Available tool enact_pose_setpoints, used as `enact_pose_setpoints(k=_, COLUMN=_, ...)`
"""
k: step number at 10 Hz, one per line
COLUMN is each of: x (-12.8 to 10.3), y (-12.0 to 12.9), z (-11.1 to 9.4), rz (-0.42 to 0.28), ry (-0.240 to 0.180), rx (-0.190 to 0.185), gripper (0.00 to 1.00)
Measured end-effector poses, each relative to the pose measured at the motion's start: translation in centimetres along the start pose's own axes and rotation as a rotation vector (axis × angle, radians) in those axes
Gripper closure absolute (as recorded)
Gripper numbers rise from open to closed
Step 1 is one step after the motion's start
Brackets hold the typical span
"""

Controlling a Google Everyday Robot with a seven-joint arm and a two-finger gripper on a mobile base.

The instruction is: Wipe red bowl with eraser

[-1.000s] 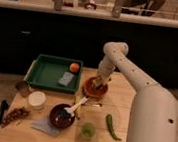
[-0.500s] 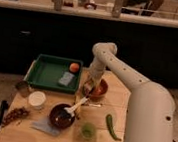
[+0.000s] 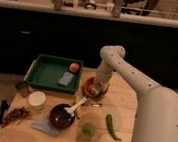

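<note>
The red bowl (image 3: pixel 90 92) sits on the wooden table to the right of the green tray, partly covered by the arm's end. My gripper (image 3: pixel 96 88) points down into the bowl from above, over its middle. The eraser is hidden; I cannot make it out under the gripper. The white arm comes in from the lower right and bends at an elbow above the bowl.
A green tray (image 3: pixel 49 74) at the left holds a grey-blue block (image 3: pixel 66 78) and an orange ball (image 3: pixel 74 67). In front stand a dark maroon bowl with a white spoon (image 3: pixel 62 116), a white cup (image 3: pixel 37 99), a green cup (image 3: pixel 88 131) and a green pepper (image 3: pixel 111 127).
The arm's end shifted left across the bowl half a second ago, then back right toward the bowl's middle now.
</note>
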Motion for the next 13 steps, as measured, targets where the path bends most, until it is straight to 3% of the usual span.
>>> enact_pose_setpoints(k=4, x=1.4, y=-3.2, z=0.2, rz=0.055, ry=0.05, rx=0.034, gripper=1.0)
enact_pose_setpoints(k=6, x=0.5, y=-5.3, z=0.7, rz=0.042, ry=0.048, rx=0.046, gripper=1.0)
enact_pose_setpoints(k=8, x=-1.3, y=-6.1, z=1.2, rz=-0.014, ry=0.02, rx=0.048, gripper=1.0)
enact_pose_setpoints(k=10, x=-2.9, y=-5.2, z=1.4, rz=-0.067, ry=-0.007, rx=0.041, gripper=1.0)
enact_pose_setpoints(k=13, x=-2.0, y=-2.3, z=0.9, rz=-0.047, ry=-0.013, rx=0.04, gripper=1.0)
